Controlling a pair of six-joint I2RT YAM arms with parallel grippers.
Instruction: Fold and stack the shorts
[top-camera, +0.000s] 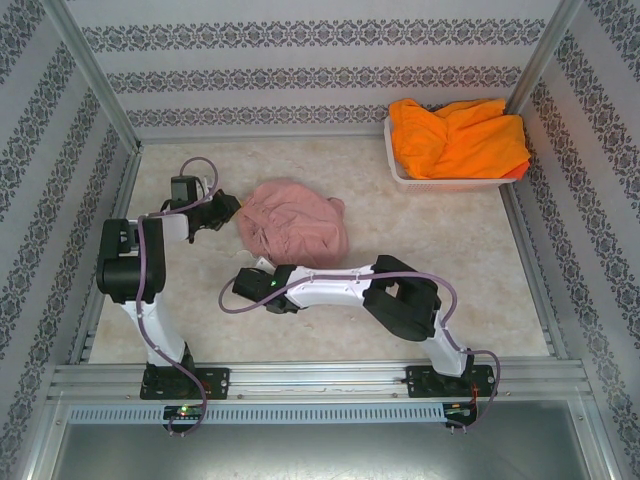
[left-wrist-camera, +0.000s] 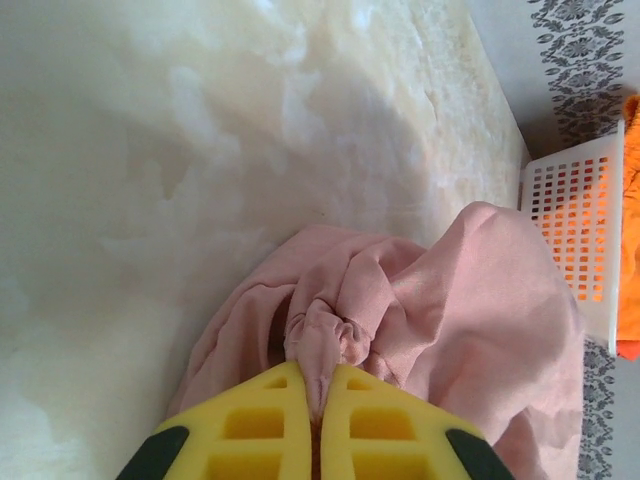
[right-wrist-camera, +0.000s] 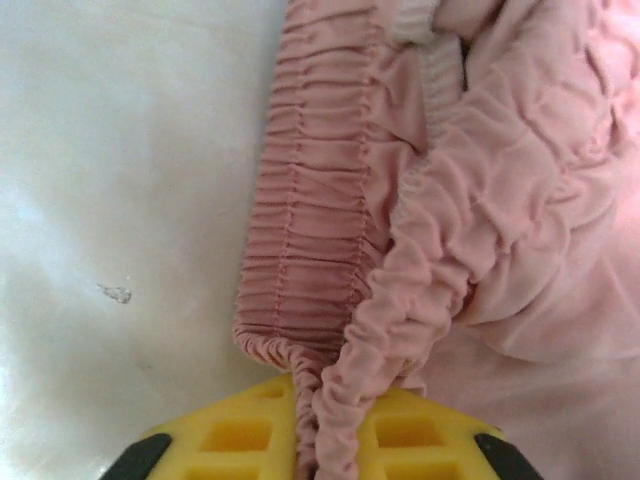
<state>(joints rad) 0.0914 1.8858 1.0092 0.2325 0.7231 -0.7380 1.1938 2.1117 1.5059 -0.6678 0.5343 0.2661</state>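
Overhead view: crumpled pink shorts (top-camera: 293, 232) lie in the middle of the surface (top-camera: 450, 280). The left fingers (top-camera: 226, 208) meet their left edge, the right fingers (top-camera: 252, 280) their near edge. Orange shorts (top-camera: 460, 138) are heaped in a white basket (top-camera: 450, 184) at the far right corner.

Left wrist view: the yellow left fingers (left-wrist-camera: 260, 425) are pressed together, pinching a bunched pink fold.

Right wrist view: the yellow right fingers (right-wrist-camera: 235, 435) pinch the gathered waistband (right-wrist-camera: 310, 200).
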